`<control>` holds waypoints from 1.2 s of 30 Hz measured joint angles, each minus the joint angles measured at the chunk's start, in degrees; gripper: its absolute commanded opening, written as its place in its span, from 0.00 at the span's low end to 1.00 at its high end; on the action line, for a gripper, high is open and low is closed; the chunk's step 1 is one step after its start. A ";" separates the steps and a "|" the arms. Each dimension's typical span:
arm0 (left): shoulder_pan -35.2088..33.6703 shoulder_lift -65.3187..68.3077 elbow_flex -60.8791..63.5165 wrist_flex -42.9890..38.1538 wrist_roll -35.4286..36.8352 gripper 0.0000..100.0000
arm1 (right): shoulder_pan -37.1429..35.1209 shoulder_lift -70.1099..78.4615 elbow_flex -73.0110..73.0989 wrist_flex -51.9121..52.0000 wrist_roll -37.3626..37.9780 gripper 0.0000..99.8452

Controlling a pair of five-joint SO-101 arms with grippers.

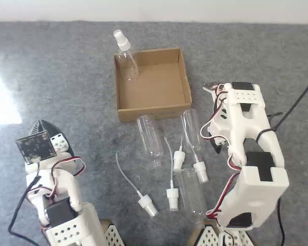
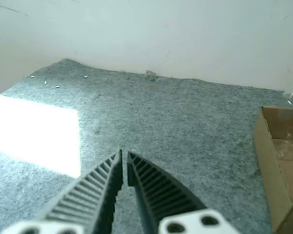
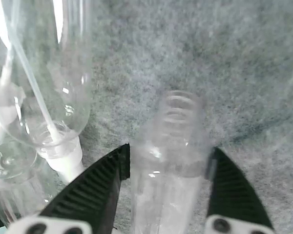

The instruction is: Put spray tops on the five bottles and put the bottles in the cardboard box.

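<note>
No text, label, number or sign can be read anywhere. The cardboard box (image 1: 153, 114) has plain brown walls, and each clear bottle (image 1: 150, 134) (standing or lying) is bare of print.

White arms (image 1: 251, 110) — black servos (image 1: 259, 163), red cables (image 1: 227, 188), ridged black hands (image 2: 125, 163).

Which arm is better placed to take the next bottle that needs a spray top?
Right. The right gripper has its fingers against both sides of a clear plastic bottle with an open neck. The left gripper is shut over bare grey felt, far from it.
</note>
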 measured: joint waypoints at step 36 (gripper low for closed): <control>0.00 0.00 0.00 0.00 0.00 0.02 | -10.64 -38.15 0.00 4.04 -12.04 0.09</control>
